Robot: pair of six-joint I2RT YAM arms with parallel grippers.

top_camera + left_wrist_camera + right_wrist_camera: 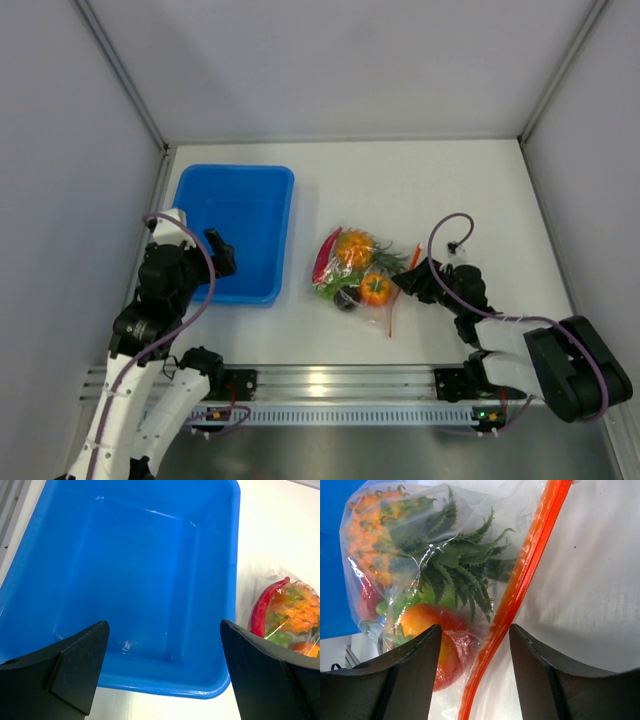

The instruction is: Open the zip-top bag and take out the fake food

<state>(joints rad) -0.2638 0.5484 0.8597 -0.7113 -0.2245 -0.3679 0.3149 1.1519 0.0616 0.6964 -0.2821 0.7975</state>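
Top external: metal rail (pixel 330 385) along the near edge of the white surface (pixel 460 190), arm bases at both ends. Right arm (pixel 520 345) reaches in low from the near right. Right jaws sit released at the right edge of the zip-top bag (pixel 358 268). Left arm (pixel 160 290) is up on the left, and the left jaws hang released over the near left part of the blue tray (pixel 235 297).

Right wrist: jaws spread. The orange-red zip strip (pixel 520 580) runs diagonally down through the gap between them; can't tell if either finger touches it. Zip-top bag (pixel 420 545) lies just past the fingers, on the surface. The fake food is inside: an orange-red tomato piece (pixel 427 622) nearest, dark green spiky leaves (pixel 455 565) behind it, an orange piece (pixel 367 525) at the far left.

Left wrist: jaws wide apart, nothing between them but the tray (pixel 150 570) below. Bag (pixel 287 615) is right of the tray and not touching it, with a red chili (pixel 265 605) along its left side.

Top external again: the bag is mid-surface, between the tray and the right jaws, with the chili (pixel 326 255) on its left, two orange pieces (pixel 375 290) and a dark piece (pixel 346 300) near the front. The tray lies on the left side of the surface, its far end (pixel 235 170) well beyond the bag.
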